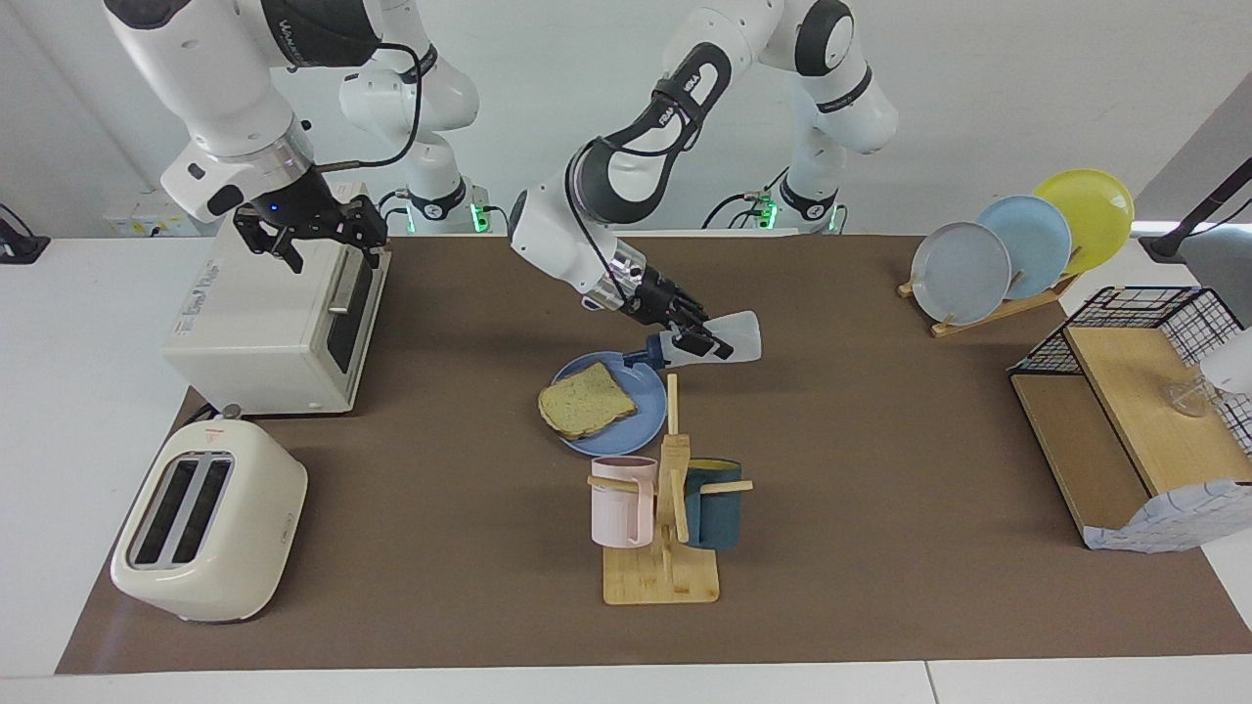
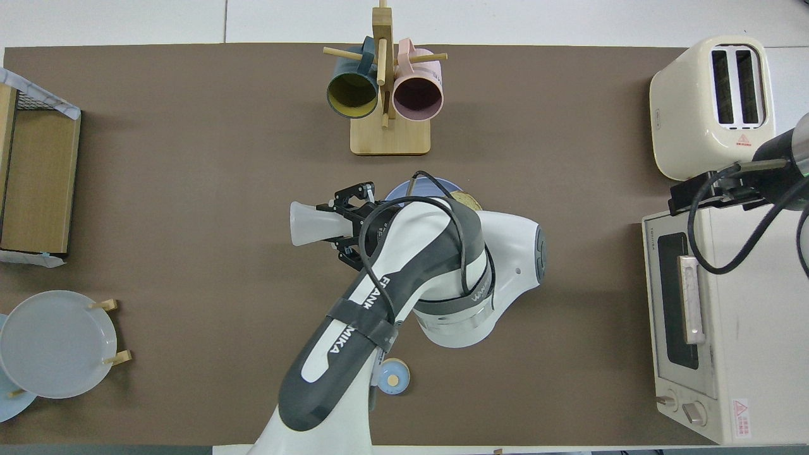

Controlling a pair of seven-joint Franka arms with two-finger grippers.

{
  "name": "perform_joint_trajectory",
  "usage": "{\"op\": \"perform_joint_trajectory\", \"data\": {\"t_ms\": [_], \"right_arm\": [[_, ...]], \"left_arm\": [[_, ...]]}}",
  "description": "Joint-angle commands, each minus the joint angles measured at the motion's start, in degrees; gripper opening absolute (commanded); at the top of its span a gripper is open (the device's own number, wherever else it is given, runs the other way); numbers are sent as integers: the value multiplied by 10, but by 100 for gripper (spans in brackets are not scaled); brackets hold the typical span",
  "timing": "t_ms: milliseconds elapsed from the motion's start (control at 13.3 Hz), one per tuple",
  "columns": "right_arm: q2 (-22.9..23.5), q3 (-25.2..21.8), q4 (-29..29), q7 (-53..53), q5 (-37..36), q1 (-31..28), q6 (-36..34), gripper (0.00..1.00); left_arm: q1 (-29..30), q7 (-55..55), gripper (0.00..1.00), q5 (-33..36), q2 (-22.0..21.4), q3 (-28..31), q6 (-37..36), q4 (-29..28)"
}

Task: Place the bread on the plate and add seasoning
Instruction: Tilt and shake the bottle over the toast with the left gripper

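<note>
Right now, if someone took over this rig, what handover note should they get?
Left gripper: shut on the seasoning bottle, tipped cap-down over the blue plate.
Right gripper: open, waiting over the toaster oven.
Bread: lying on the plate.
Done: bread plated, bottle picked up and tilted.
Left: season the bread, then set the bottle down.

A robotics lab staged as a kitchen. Two white arms stand at a table [image 1: 880, 606] under a brown mat, against bare white walls. A toaster [image 1: 207, 523], toaster oven [image 1: 274, 328] and mug rack [image 1: 665, 508] serve as props.
</note>
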Motion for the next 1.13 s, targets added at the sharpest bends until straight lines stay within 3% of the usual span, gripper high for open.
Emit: {"op": "perform_joint_trajectory", "data": {"t_ms": [0,376,751,1052], "right_arm": [[-10,-5,-17,-17,-5,0,17,100],[-12,-8,-18,-16,-4,-1,15,100],[-15,-7,-19,-20,-4,-1,14,100],[-15,-7,-19,-22,-4,-2,9,100]], "left_arm": [[-23,8,0,43,156,47,-87,149],[-31,11,0,171,168,47,-73,142],[-47,11,0,189,174,47,-43,136],[-48,13,0,269,182,46,-13,107]]}}
